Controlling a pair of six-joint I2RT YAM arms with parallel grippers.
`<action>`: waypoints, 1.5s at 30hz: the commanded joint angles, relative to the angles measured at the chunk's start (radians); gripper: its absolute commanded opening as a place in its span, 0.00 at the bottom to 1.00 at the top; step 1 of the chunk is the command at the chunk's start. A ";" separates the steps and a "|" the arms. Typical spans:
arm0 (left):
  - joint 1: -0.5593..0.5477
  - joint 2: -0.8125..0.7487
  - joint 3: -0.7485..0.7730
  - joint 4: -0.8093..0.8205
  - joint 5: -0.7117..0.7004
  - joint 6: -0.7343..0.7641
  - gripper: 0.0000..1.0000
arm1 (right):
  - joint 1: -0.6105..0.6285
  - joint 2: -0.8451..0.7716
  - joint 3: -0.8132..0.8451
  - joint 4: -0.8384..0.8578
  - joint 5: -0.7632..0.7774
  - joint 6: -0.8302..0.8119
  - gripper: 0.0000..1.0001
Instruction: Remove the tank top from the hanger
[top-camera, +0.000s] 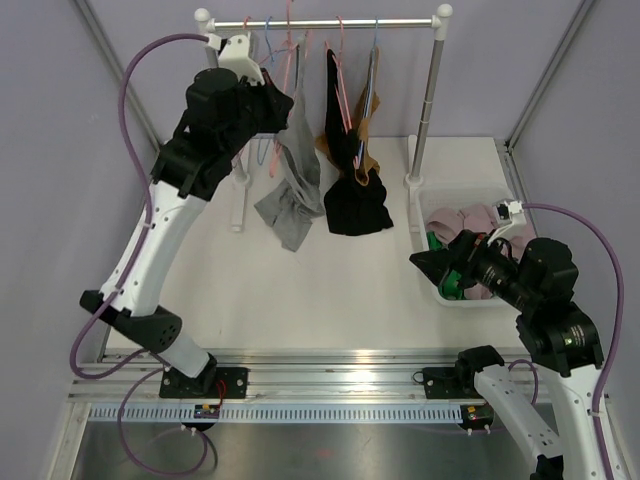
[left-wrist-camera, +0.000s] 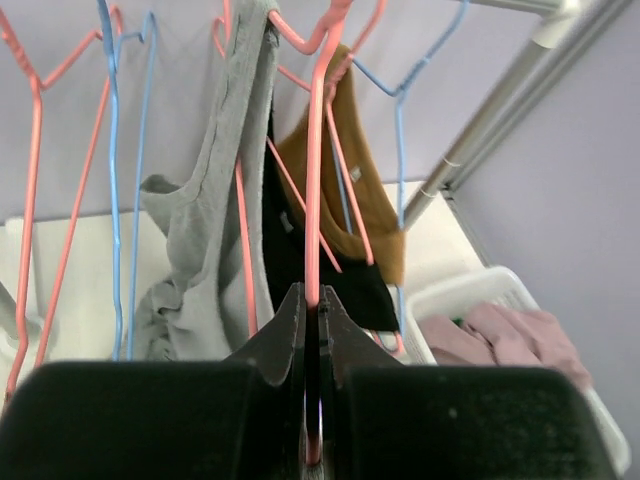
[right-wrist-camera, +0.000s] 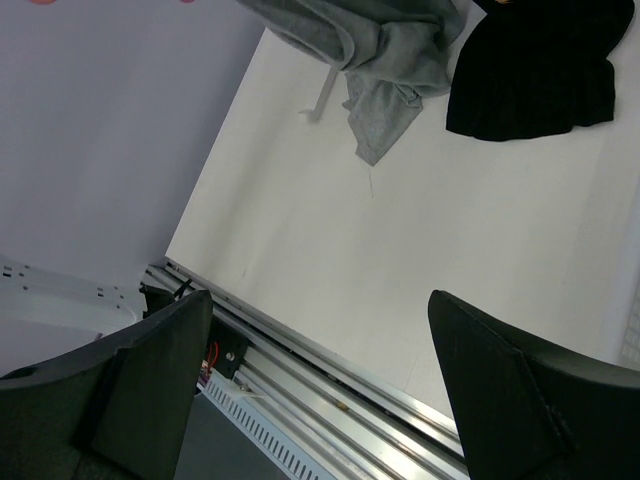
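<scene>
Top view: left gripper is up at the rail, right beside the grey tank top, which hangs lengthwise down to the table. Right gripper sits well apart, over the bin, so the left arm is nearer.

Left wrist: jaws pinched tight on the pink hanger wire; the tank top is just left of it.

Right wrist: jaws wide apart, holding nothing; the tank top and black garment are far ahead.
</scene>
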 joint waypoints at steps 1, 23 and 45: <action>0.005 -0.121 -0.068 0.018 0.100 -0.051 0.00 | -0.002 0.007 0.062 0.037 -0.045 -0.013 0.97; 0.002 -1.227 -1.192 0.136 0.553 -0.357 0.00 | 0.348 0.310 -0.092 0.674 -0.017 0.179 0.96; 0.004 -1.432 -1.403 0.062 0.469 -0.489 0.00 | 0.812 0.771 0.120 0.594 0.680 -0.111 0.03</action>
